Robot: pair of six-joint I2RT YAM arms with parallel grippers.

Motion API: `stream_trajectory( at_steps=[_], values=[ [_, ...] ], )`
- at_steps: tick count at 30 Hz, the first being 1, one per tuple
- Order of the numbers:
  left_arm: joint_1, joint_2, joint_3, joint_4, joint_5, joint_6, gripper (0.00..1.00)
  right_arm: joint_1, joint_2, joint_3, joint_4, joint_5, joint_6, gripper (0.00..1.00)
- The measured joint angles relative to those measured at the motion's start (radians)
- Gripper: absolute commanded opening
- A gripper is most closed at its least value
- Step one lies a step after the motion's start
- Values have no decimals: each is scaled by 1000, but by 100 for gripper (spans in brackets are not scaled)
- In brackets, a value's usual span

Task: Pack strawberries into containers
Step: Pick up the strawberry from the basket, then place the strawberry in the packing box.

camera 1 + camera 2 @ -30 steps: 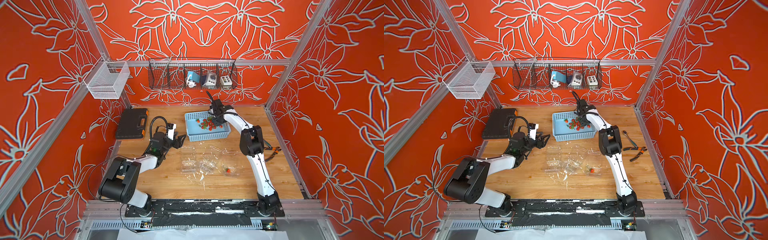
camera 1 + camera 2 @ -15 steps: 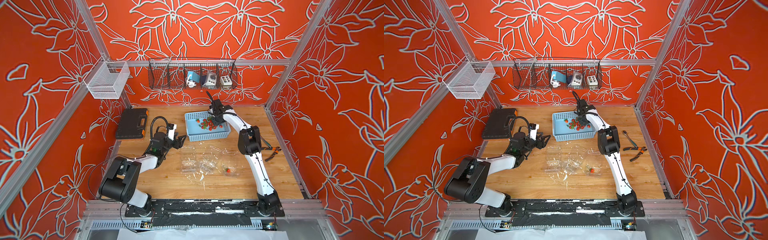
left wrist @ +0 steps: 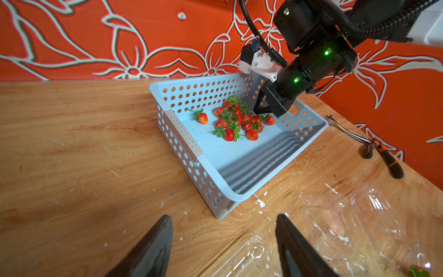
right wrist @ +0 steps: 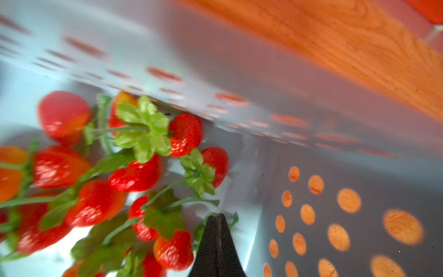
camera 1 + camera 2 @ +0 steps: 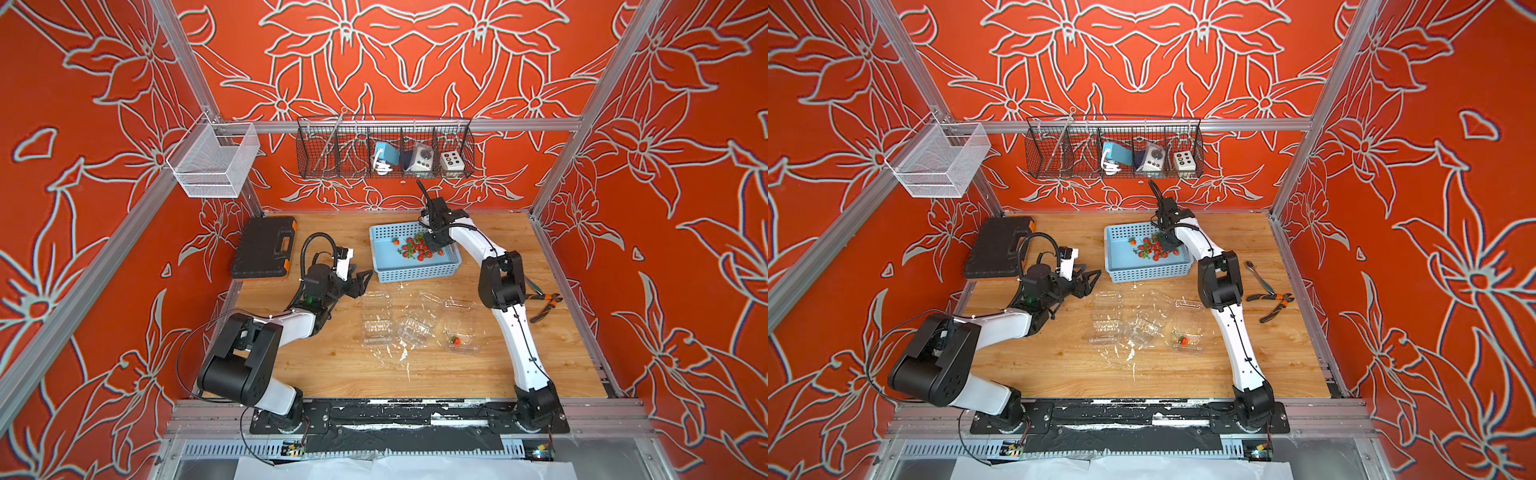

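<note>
As its jaws had just come together, the right gripper (image 4: 217,217) sat clenched at the edge of the strawberries (image 4: 136,175). A scrap of green showed at its tip, but whether it truly pinched a stem could not be told. The fruit lay heaped in the blue basket (image 3: 182,134), so a lift toward the clear containers (image 5: 376,324) seemed likely next. One container already held a single berry (image 5: 456,340). The left gripper (image 3: 223,217) hung parted and empty beside the basket. No readable writing appeared anywhere.
</note>
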Motion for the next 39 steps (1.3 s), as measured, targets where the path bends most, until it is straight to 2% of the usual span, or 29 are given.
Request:
stream_trajectory(
  at_steps=[8,14,18,21,29,39],
  values=[
    [0,0,0,0,0,0,68,0,-203,-171,70,-61,6,0],
    [-4,0,0,0,0,0,68,0,-280,-243,106,-98,8,0],
    [-4,0,0,0,0,0,68,7,-364,-381,131,-134,19,0],
    [-4,0,0,0,0,0,68,13,-490,-542,166,-152,38,0],
    [-5,-6,0,1,-1,0,68,63,-965,-974,245,-190,114,0],
    [-6,-29,0,-1,-1,0,68,100,-1310,-1358,231,-203,224,0]
  ],
)
